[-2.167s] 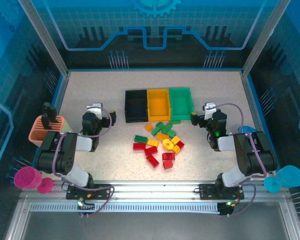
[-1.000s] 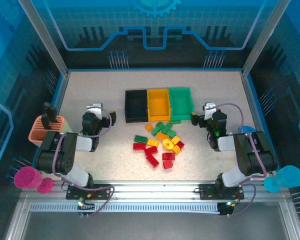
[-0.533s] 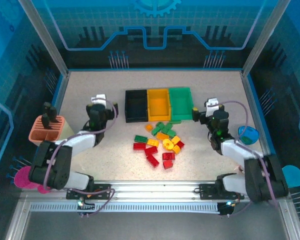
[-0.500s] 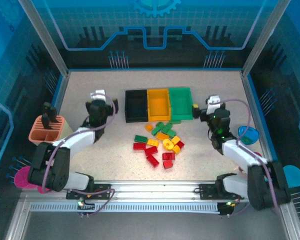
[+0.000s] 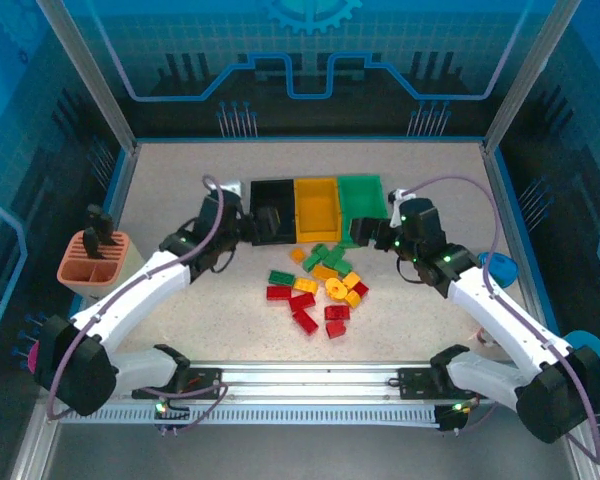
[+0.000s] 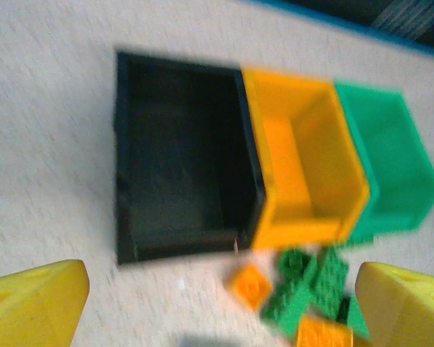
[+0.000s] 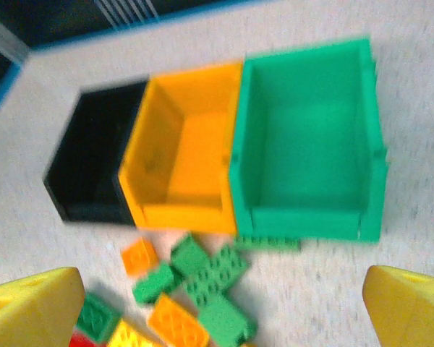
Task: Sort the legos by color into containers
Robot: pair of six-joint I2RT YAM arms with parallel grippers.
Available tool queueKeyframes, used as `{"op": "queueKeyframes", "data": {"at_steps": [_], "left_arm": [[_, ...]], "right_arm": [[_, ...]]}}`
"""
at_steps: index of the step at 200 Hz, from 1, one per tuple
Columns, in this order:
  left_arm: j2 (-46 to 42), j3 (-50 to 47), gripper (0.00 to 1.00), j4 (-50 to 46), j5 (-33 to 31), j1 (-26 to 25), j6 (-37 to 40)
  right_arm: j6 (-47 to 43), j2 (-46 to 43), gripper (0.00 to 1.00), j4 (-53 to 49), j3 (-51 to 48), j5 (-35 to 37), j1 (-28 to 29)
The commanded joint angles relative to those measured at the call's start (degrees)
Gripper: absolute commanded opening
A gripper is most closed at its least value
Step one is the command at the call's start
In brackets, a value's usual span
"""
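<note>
The legos [image 5: 318, 288] lie in a loose cluster of red, yellow and green bricks near the middle of the worktop [image 5: 180, 180], just on the near side of the bins. The red ones lie mostly toward the near and left part of the cluster, the yellow ones in its middle and the green ones on its far side, closest to the bins. One flat green brick [image 7: 267, 243] lies right against the front wall of the green bin [image 5: 363, 197].

The three bins stand in a touching row toward the far edge: the black bin [image 6: 177, 181] on the left, the yellow bin [image 5: 317, 208] in the middle and the green one on the right.

The left gripper [image 5: 265, 222] hangs over the near part of the black bin. In its wrist view its yellow fingertips [image 6: 29, 307] sit wide apart at the lower corners, with nothing between them. The right gripper [image 5: 365, 232] hangs by the near edge of the green bin. Its fingers [image 7: 412, 303] are likewise spread wide, with nothing held.

An orange-topped slotted holder [image 5: 92, 258] stands at the left edge of the worktop, and a blue cup [image 5: 500, 268] at the right edge
</note>
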Motion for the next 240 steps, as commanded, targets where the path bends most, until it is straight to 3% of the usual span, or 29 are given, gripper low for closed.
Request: {"op": "queueKeyframes", "data": {"at_steps": [1, 48, 127, 166, 240], "left_arm": [[-4.2, -3.7, 0.95, -5.7, -0.6, -4.6, -4.3], [-7.5, -7.0, 0.94, -8.5, -2.1, -10.1, -6.0], [-2.0, -9.0, 0.90, -6.4, 0.8, -11.4, -5.7], [-1.2, -9.6, 0.88, -7.6, 1.4, -12.4, -6.4], [2.4, -10.6, 0.86, -7.0, 2.5, -14.0, -7.7]], "right_arm": [[-0.4, 0.5, 1.00, -10.1, 3.8, 2.8, 2.9], [0.9, 1.8, 1.00, -14.2, 5.7, 1.6, 6.2], [3.5, 2.7, 1.00, -14.2, 3.0, 1.5, 12.5], [5.6, 4.1, 0.90, -14.1, 0.6, 1.3, 15.1], [6.5, 7.2, 0.89, -11.3, -1.6, 1.2, 17.8]]}}
